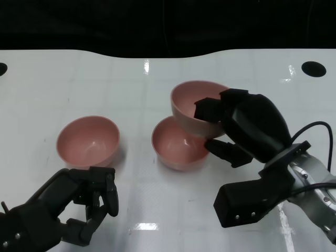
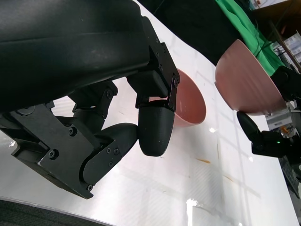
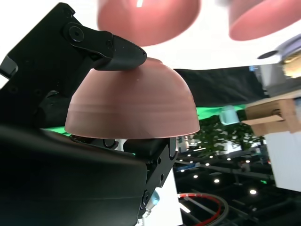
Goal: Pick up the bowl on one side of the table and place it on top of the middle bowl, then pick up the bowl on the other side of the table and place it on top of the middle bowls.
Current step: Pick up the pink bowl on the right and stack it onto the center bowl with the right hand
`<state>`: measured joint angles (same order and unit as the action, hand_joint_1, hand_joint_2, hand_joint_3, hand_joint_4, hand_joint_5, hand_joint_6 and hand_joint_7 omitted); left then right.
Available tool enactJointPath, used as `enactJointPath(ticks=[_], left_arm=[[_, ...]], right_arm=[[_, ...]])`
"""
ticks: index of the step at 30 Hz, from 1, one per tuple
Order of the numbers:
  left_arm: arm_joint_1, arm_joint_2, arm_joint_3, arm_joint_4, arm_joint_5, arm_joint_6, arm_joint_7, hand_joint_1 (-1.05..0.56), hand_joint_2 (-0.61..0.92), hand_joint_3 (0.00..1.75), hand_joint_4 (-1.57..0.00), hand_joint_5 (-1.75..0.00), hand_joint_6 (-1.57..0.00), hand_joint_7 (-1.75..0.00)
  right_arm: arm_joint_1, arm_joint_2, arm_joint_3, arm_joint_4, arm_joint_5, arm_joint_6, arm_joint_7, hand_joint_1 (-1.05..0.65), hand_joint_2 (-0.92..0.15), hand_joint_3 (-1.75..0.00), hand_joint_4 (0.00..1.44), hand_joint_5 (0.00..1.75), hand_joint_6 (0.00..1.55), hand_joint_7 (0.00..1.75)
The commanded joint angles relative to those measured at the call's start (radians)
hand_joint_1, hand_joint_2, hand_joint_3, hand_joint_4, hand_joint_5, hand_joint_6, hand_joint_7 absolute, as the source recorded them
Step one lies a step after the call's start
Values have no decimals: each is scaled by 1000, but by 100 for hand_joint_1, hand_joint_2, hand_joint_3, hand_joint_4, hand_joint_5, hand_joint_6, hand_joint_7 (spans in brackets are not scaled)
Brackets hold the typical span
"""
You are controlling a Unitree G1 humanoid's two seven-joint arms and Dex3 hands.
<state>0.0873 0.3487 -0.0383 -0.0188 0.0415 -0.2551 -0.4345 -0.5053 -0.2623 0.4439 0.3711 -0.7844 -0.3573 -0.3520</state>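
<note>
The right hand [image 1: 239, 126] grips a pink bowl [image 1: 197, 107] by its rim, fingers hooked inside at the right edge and others pressing the outer wall from below; the bowl is lifted and tilted, its opening turned toward the far side of the white table [image 1: 131, 84]. It hangs just above and slightly to the right of the middle bowl [image 1: 178, 143], overlapping that bowl's far right rim (whether the two touch cannot be told). The middle bowl sits upright on the table. Well to its left stands the left bowl [image 1: 88, 140], also upright. Nearer the robot than that bowl, the left hand [image 1: 86, 202] holds nothing, its fingers curled loosely downward with gaps between them.
</note>
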Motion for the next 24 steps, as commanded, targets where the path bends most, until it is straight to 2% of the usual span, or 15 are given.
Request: enactJointPath(ticks=[1,8,10,14,18,24], left_arm=[[7,12,4,-14,10,5,13,-11,42,134,-84,-172,-80,-151],[4,11,1,-9,6,-8,9,-11,42,135,-84,-172,-79,-152],[5,9,1,-7,5,-10,10,-11,41,135,-84,-173,-80,-152],[11,10,-2,-23,11,4,14,-11,39,137,-85,-172,-81,-151],[19,11,-2,-48,13,22,14,-8,39,138,-85,-172,-81,-151],[24,6,-5,-71,15,38,18,-9,39,138,-85,-172,-81,-151]], right_arm=[[-34,17,5,10,-8,0,3,-21,-29,-136,101,175,81,169],[-46,30,16,26,-24,-2,1,-21,-28,-138,101,175,79,175],[-60,43,41,58,-46,-6,-10,-21,-27,-138,101,175,79,175],[-81,61,67,114,-68,-22,-38,-21,-27,-132,103,175,81,170],[-93,76,80,161,-74,-32,-60,-18,-23,-127,104,175,81,174],[-117,93,101,243,-81,-33,-44,-17,-33,-116,99,175,76,174]])
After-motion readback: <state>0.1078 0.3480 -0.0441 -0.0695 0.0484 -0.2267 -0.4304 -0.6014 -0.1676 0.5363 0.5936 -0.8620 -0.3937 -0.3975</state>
